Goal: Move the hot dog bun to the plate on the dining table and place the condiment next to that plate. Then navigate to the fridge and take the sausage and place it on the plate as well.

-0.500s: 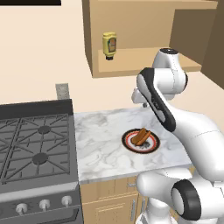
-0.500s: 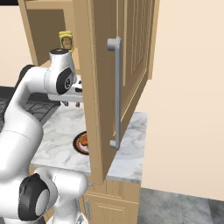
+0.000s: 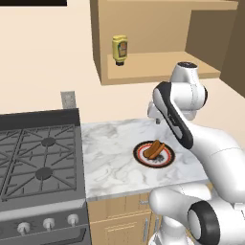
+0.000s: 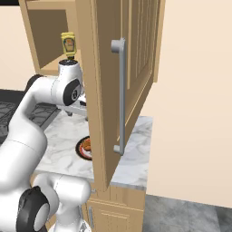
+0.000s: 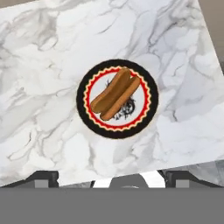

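One bun (image 5: 115,93) lies on a small plate (image 5: 147,114) mid-counter (image 3: 115,165), directly under the gripper (image 5: 111,179), whose fingers (seemingly spread wide) hover above, probably lining up a grasp. Mustard bottle (image 3: 119,49) waits on the far shelf.

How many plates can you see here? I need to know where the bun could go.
1. A round plate with a dark rim sits on the marble counter right of the stove, with the bun already on it. The cabinet door may hide others.
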### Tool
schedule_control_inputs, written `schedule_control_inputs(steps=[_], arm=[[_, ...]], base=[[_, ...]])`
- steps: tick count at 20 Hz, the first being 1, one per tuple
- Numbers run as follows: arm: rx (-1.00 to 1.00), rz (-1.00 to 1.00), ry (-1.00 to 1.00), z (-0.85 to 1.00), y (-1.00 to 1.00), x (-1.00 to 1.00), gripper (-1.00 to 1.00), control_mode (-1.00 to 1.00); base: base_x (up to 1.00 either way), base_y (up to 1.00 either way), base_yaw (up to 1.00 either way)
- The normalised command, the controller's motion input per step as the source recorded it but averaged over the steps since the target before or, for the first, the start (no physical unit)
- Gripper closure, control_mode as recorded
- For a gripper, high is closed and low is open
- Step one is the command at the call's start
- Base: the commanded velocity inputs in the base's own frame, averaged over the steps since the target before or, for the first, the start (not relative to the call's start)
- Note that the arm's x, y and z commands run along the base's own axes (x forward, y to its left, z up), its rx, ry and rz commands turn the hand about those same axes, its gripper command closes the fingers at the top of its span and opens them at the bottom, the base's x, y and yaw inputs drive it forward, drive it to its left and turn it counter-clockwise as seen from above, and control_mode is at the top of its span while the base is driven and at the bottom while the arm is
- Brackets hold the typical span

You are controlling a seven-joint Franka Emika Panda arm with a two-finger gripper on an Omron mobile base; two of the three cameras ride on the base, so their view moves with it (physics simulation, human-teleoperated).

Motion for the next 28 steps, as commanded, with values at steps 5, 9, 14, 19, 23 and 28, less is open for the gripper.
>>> schedule_control_inputs(steps=[5,9,14,19,23,28], arm=[[0.07,-0.33,0.02,-0.54,-0.09,0.07,-1.0,-1.0],[0.01,-0.24,0.0,-0.52,0.0,0.34,-1.0,-1.0],[0.0,-0.16,0.0,-0.46,0.0,0.45,-1.0,-1.0],[0.0,-0.08,0.0,-0.43,0.0,0.27,-1.0,-1.0],[0.0,-0.02,0.0,-0.45,0.0,0.18,-1.0,-1.0],[0.0,0.0,0.0,-0.42,0.0,0.16,-1.0,-1.0]], base=[[0.0,0.0,0.0],[0.0,0.0,0.0],[0.0,0.0,0.0],[0.0,0.0,0.0],[0.0,0.0,0.0],[0.0,0.0,0.0]])
